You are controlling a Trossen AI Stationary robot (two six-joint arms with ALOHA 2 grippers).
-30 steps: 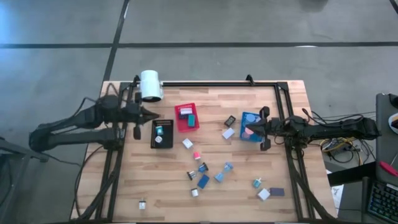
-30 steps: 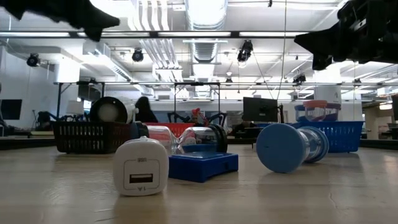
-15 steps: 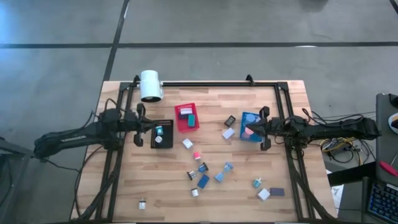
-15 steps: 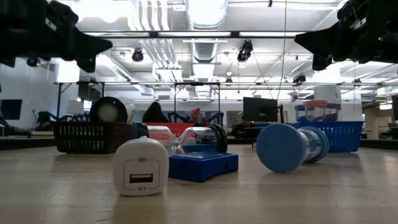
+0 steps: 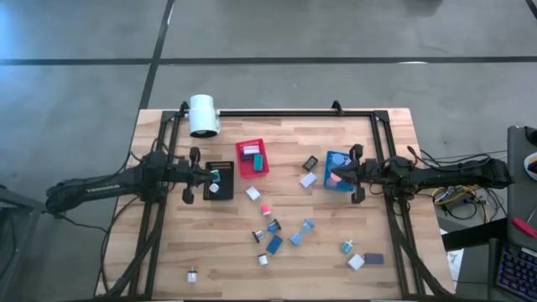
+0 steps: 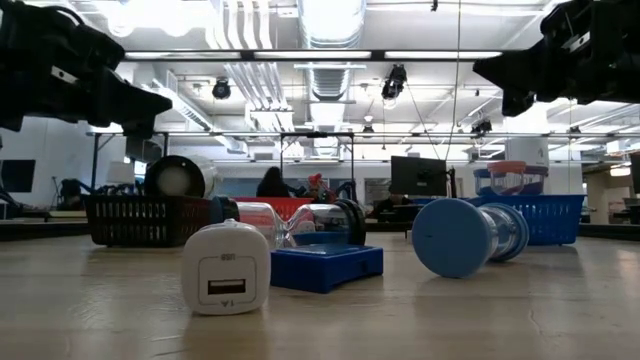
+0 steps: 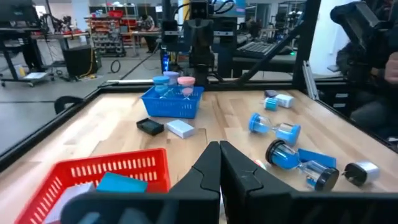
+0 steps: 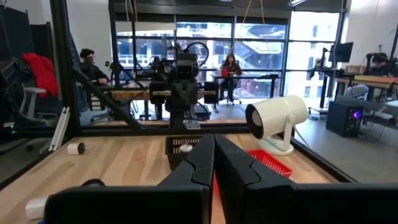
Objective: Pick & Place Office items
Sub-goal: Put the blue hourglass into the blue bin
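The left gripper (image 5: 204, 174) is positioned at the left edge of the black bin (image 5: 220, 180), above the table (image 5: 336, 260). Its fingers are pressed together with nothing between them, as the left wrist view confirms (image 7: 217, 163). A teal item (image 5: 215, 175) lies inside the black bin, just beside the fingertips.

The right gripper (image 5: 336, 175) is positioned over the blue bin (image 5: 339, 170). Its fingers are also clenched and empty, as the right wrist view shows (image 8: 213, 155). A pink-topped item (image 5: 335, 177) sits in the blue bin directly below the fingertips; contact cannot be determined.

The remaining office items (image 5: 277, 235) lie scattered on the wooden table between and in front of the two grippers, well apart from both. The central cluster comprises a pink piece (image 5: 265, 209), a white block (image 5: 252, 193) and two blue hourglass-shaped pieces (image 5: 303, 231). A white plug-type block (image 6: 227, 268) stands nearest the low camera, next to a flat blue block (image 6: 327, 266). The red bin (image 5: 252, 158) holds a teal piece and a white piece.

A white cylinder (image 5: 202, 115) stands at the far left of the table.

Legible writing, "USB", appears upside down on the white plug-type block.
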